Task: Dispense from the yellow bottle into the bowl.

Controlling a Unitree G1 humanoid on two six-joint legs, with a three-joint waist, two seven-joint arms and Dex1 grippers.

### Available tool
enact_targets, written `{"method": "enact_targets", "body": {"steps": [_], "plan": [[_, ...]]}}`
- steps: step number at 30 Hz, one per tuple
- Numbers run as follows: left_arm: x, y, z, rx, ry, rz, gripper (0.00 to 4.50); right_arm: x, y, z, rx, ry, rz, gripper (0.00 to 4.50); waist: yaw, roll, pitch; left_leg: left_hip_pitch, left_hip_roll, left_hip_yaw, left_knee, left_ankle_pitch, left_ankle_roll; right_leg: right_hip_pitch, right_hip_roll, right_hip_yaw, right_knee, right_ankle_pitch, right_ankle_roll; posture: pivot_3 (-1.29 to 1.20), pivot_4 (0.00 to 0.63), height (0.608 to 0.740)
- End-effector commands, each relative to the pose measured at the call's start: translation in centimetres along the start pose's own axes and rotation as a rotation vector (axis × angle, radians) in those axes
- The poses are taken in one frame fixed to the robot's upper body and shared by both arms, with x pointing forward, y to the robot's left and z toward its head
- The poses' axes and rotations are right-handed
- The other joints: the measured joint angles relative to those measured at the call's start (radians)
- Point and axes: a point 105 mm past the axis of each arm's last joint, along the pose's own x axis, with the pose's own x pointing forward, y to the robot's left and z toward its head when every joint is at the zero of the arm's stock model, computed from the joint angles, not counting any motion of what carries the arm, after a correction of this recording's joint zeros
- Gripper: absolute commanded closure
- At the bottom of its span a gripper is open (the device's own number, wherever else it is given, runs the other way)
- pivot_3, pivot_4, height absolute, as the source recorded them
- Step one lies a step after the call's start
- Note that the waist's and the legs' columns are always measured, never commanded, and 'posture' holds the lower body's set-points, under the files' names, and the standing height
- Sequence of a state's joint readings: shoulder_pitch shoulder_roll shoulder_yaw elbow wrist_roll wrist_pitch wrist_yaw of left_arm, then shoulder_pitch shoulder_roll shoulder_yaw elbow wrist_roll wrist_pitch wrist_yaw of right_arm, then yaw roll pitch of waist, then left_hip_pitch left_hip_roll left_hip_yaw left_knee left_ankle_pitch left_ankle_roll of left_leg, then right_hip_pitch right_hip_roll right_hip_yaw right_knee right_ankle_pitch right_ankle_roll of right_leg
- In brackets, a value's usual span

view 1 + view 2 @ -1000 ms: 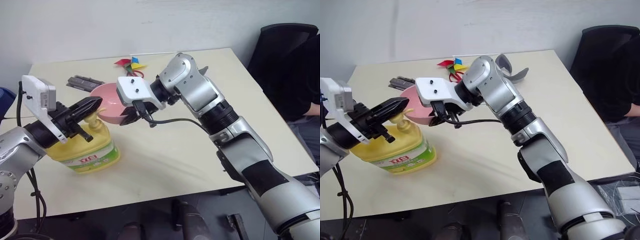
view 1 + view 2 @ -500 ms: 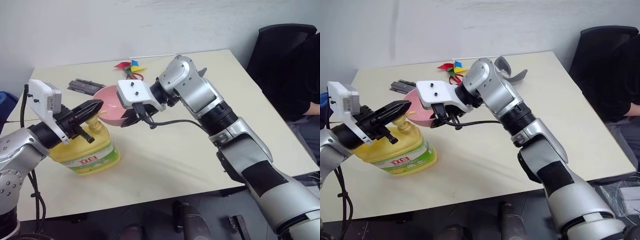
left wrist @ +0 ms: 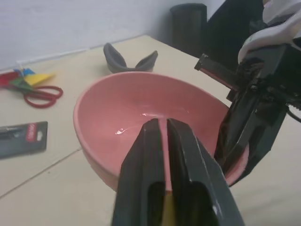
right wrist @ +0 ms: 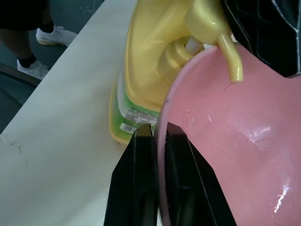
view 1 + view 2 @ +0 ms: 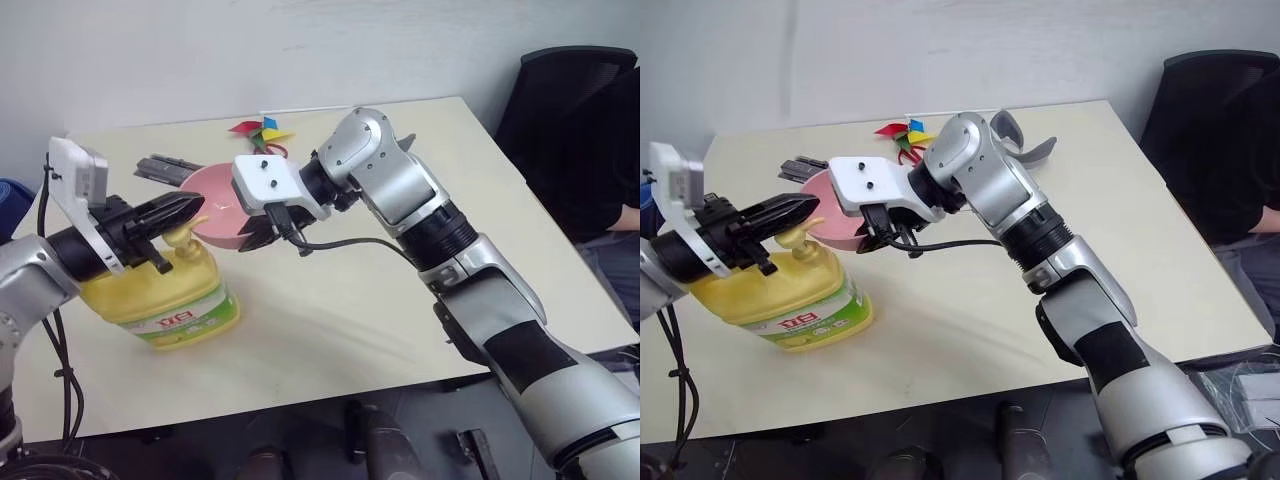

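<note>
Left claw point(image 5: 190, 207), mid-left of frame, fingers nearly together with only a slit between them, empty, sits right over the bottle point(image 5: 165, 295) pump, pointing level toward the bowl point(image 5: 222, 205). Bowl just right of it, rim under the spout. Right claw point(image 4: 160, 139) pinched on the bowl's rim. Next press looks straight down; left arm is the nearer one.

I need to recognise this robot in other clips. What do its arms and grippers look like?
Both arms are silver-grey with black joint sections and black cables. Each wrist carries a white camera block. The left gripper and right gripper have black, tapered jaws.
</note>
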State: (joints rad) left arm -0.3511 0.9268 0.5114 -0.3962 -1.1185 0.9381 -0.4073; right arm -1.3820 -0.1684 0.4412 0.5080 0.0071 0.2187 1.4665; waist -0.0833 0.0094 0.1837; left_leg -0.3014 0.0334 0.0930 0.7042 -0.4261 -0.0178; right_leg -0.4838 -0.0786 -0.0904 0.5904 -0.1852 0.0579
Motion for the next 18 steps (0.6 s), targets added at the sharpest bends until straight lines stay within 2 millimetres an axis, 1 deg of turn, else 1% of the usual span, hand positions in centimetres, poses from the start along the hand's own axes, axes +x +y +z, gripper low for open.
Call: {"method": "enact_targets", "body": {"steps": [1, 4, 6, 8, 10, 11, 12, 13, 15, 17, 18], "plan": [[-0.8, -1.5, 3.9, 0.071, -0.080, -0.075, 2.97, -1.2, -0.2, 1.9, -0.071, -0.050, -0.027, 4.50, 0.000, -0.005, 0.003, -0.001, 0.000, 0.000, 0.000, 0.000, 0.000, 0.000, 0.000, -0.001, 0.000, 0.000, 0.000, 0.00, 0.150, 0.740], [-1.1, -2.1, 5.4, 0.141, -0.059, -0.104, 2.03, -1.9, 0.0, 1.5, -0.056, -0.049, -0.039, 4.50, 0.000, -0.006, 0.003, -0.004, 0.000, -0.001, 0.000, 0.000, 0.000, -0.002, -0.001, -0.004, -0.002, 0.000, 0.000, 0.00, 0.150, 0.740], [-1.5, -2.3, 6.4, 0.175, -0.054, -0.118, 1.50, -2.5, 0.2, 1.2, -0.046, -0.047, -0.053, 4.50, 0.000, -0.006, 0.003, -0.005, 0.000, -0.001, -0.001, 0.000, 0.000, -0.002, -0.001, -0.008, -0.003, 0.000, 0.000, 0.00, 0.150, 0.740], [-2.3, -2.9, 7.6, 0.209, -0.043, -0.161, 0.78, -3.6, 1.0, 0.1, -0.023, -0.036, -0.069, 4.50, 0.002, -0.006, 0.004, -0.006, 0.000, -0.001, -0.001, 0.000, 0.000, -0.002, -0.002, -0.011, -0.004, 0.000, -0.001, 0.00, 0.150, 0.740], [-3.3, -4.0, 8.4, 0.228, -0.003, -0.239, 0.19, -4.6, 2.1, -1.5, 0.010, -0.010, -0.092, 4.50, 0.003, -0.007, 0.004, -0.007, 0.000, -0.002, -0.001, 0.000, 0.000, -0.001, -0.002, -0.013, -0.004, -0.001, -0.001, 0.00, 0.150, 0.740], [-3.6, -4.4, 8.6, 0.233, 0.012, -0.265, 0.05, -4.9, 2.5, -2.1, 0.020, 0.001, -0.100, 4.50, 0.004, -0.007, 0.004, -0.007, 0.000, -0.002, -0.001, 0.000, 0.000, -0.001, -0.002, -0.013, -0.004, -0.001, -0.002, 0.00, 0.150, 0.740], [-4.0, -4.8, 8.7, 0.241, 0.050, -0.286, 0.05, -5.3, 3.1, -3.1, 0.034, 0.025, -0.117, 4.50, 0.004, -0.007, 0.004, -0.007, 0.000, -0.002, -0.001, 0.000, 0.000, -0.001, -0.002, -0.013, -0.005, -0.001, -0.001, 0.00, 0.150, 0.740], [-4.6, -5.3, 8.4, 0.255, 0.115, -0.320, 0.05, -6.0, 3.9, -4.7, 0.053, 0.059, -0.143, 4.50, 0.003, -0.007, 0.004, -0.007, 0.000, -0.002, -0.001, 0.000, 0.000, -0.001, -0.003, -0.013, -0.005, -0.001, -0.001, 0.00, 0.150, 0.740], [-5.6, -5.9, 7.4, 0.292, 0.260, -0.353, 0.05, -7.1, 5.7, -7.8, 0.095, 0.117, -0.204, 4.50, 0.004, -0.007, 0.004, -0.006, 0.000, -0.001, -0.001, 0.000, -0.001, -0.001, -0.002, -0.013, -0.005, -0.001, -0.002, 0.00, 0.150, 0.740], [-6.2, -5.7, 6.4, 0.320, 0.349, -0.350, 0.05, -7.5, 7.1, -9.6, 0.123, 0.155, -0.231, 4.50, 0.007, -0.006, 0.005, -0.005, -0.001, -0.001, -0.003, 0.000, -0.001, 0.000, -0.002, -0.014, -0.005, -0.003, -0.001, 0.00, 0.150, 0.740], [-6.7, -5.9, 5.6, 0.324, 0.408, -0.369, 0.05, -7.6, 7.8, -10.8, 0.158, 0.171, -0.262, 4.50, 0.006, -0.005, 0.005, -0.004, -0.001, 0.000, -0.003, 0.000, -0.001, 0.000, -0.002, -0.013, -0.005, -0.004, -0.001, 0.00, 0.150, 0.740]]}}
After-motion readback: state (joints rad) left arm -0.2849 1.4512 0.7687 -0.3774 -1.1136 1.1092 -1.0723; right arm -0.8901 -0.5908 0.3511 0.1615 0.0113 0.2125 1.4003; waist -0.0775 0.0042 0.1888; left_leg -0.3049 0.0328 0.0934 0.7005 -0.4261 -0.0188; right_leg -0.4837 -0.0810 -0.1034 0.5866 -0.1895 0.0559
